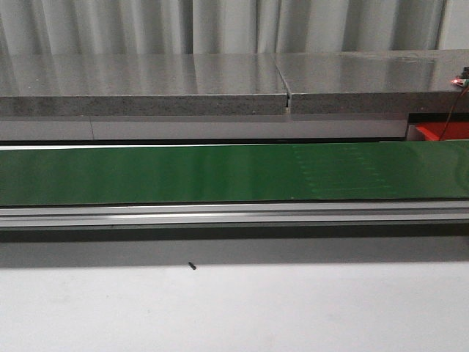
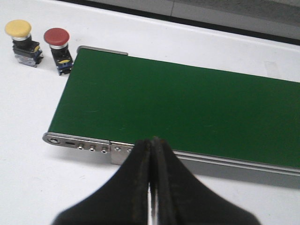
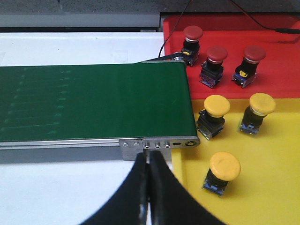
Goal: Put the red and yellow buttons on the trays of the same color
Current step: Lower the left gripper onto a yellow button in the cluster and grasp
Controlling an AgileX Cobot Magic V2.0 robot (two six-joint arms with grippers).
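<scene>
Plainly, we see a smooth green conveyor belt (image 1: 220, 172) with a ribbed aluminium side rail (image 1: 234, 215) crossing the matte white tabletop (image 1: 234, 308) in the front view, and neither arm appears there; only a sliver of the red tray (image 1: 442, 132) peeks in at the far right.

Our left wrist view shows what the front cannot: a yellow button (image 2: 21, 40) and a red button (image 2: 58, 47), both mushroom-capped on dark blocky bases, standing side by side on the tabletop just off the belt's end corner. The left end effector (image 2: 152, 187) is clenched, its black fingers pressed together on nothing, hovering near the rail.

Our right wrist view shows the other belt end. Three red buttons (image 3: 217, 63) stand on the glossy red tray (image 3: 276, 61), and three yellow buttons (image 3: 213, 115) on the adjoining yellow tray (image 3: 272, 178); one yellow button sits just beside the belt's rounded end. The right end effector (image 3: 149, 197) is likewise clenched and holding nothing, near the rail's bolted end plate (image 3: 159, 143). Bare yellow surface lies open along that tray's outer side.
</scene>
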